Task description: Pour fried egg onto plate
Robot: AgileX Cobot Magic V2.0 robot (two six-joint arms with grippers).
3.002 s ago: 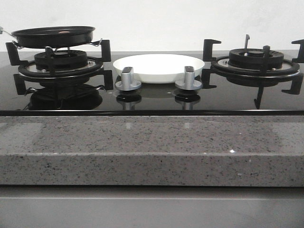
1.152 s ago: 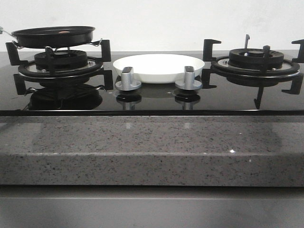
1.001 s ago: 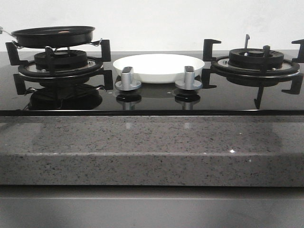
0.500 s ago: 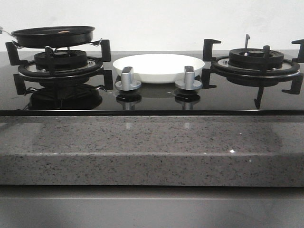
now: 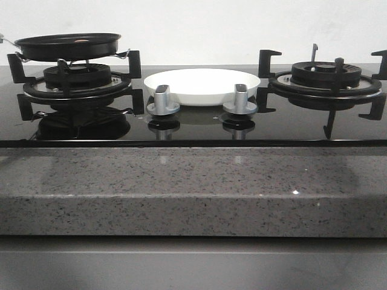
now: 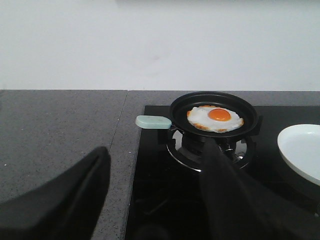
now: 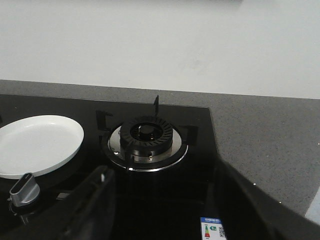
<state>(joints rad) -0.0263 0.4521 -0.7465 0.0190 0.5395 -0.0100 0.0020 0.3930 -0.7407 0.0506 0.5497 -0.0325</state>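
The fried egg (image 6: 215,118), white with an orange yolk and browned edge, lies in a black frying pan (image 6: 214,113) on the left burner. The pan has a pale green handle (image 6: 153,121) and also shows in the front view (image 5: 68,46), where the egg is hidden by its rim. The white plate (image 5: 202,85) sits on the hob between the burners, behind two knobs; it also shows in the left wrist view (image 6: 301,151) and the right wrist view (image 7: 36,145). My left gripper (image 6: 155,172) is open and empty, well short of the pan. My right gripper (image 7: 162,192) is open and empty before the right burner.
The bare right burner (image 5: 326,78) with black pan supports stands at the right. Two silver knobs (image 5: 162,100) (image 5: 240,99) stand in front of the plate. A grey speckled counter edge (image 5: 193,187) runs along the front, with counter left of the hob (image 6: 55,135).
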